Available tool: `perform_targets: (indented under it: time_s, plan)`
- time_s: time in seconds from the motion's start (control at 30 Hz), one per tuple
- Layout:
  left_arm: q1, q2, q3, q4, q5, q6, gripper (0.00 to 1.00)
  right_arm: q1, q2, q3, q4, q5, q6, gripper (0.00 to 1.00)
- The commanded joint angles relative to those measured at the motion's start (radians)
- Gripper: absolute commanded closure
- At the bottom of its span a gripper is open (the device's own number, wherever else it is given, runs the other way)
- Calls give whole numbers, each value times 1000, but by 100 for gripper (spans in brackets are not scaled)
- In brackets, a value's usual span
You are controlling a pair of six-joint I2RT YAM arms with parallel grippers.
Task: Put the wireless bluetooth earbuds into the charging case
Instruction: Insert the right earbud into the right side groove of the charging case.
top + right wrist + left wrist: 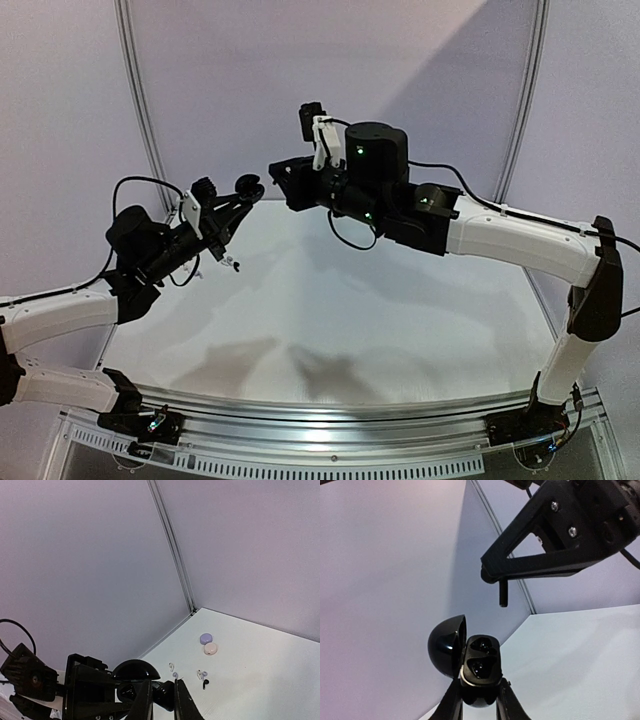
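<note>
Above the bench's (400, 320) far edge, we see the left jaws clamped on the open black charging case (481, 667), and the right jaws pinched shut on a black earbud (503, 592) just over it. Near a bench corner lie a lavender puck (205, 638) touching a pale puck (210, 649), and tiny loose earbuds (202, 674) close by.

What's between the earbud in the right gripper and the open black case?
Nothing. In the left wrist view the black earbud hangs clear of the open charging case in the left gripper, with only empty air between them.
</note>
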Motion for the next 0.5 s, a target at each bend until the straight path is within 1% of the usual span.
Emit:
perform_targets:
  time_s: [0.0, 0.17, 0.27, 0.47]
  plan:
    - [-18, 3, -24, 75, -38, 72, 100, 11, 17, 27, 54, 63, 88, 100]
    - [-22, 2, -31, 85, -36, 103, 100, 11, 47, 58, 90, -31, 71, 100]
    - [-22, 1, -39, 111, -32, 122, 100, 11, 63, 73, 71, -58, 71, 100]
    - [-23, 7, -40, 146, -30, 136, 100, 11, 84, 74, 84, -91, 92, 100]
